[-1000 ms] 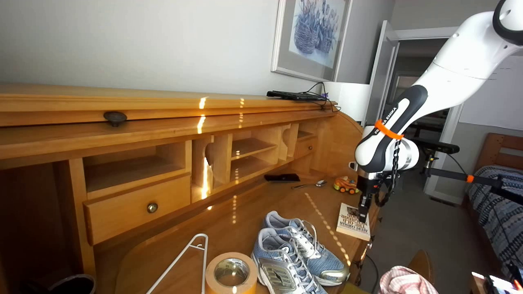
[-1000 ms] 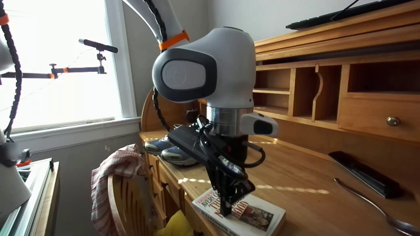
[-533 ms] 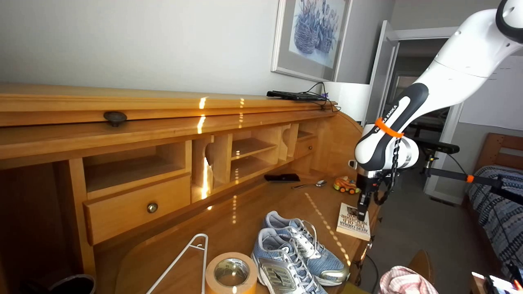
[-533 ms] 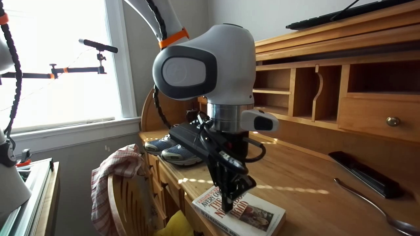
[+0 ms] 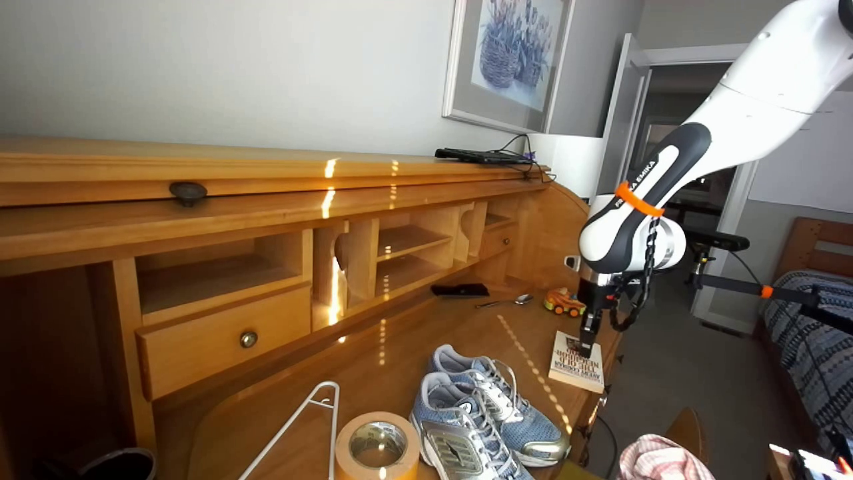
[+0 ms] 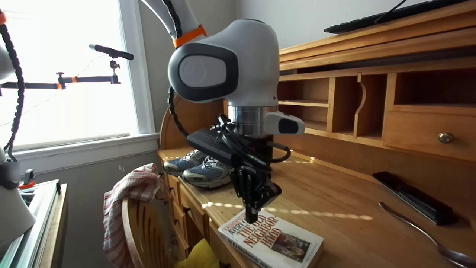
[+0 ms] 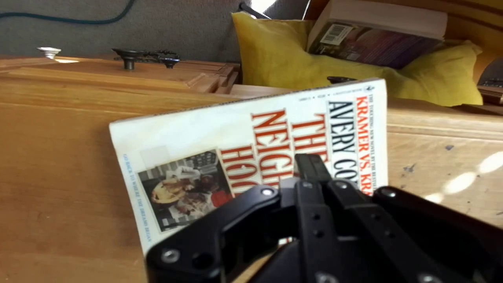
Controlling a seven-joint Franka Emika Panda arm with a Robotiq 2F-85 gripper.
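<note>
Pincer [image 6: 251, 219] higher than before above the paperback [image 6: 273, 239]

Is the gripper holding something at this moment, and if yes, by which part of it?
Nothing is held: the gripper is shut and empty, and the paperback "The Old Neighborhood" lies flat on the wooden desk below it.

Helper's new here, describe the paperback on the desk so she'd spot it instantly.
Find the wooden desk, then its front edge. The paperback lies flat there, beneath the pincer. Its white, red-lettered cover distinguishes it from the dark-covered book on the yellow cushion.
</note>
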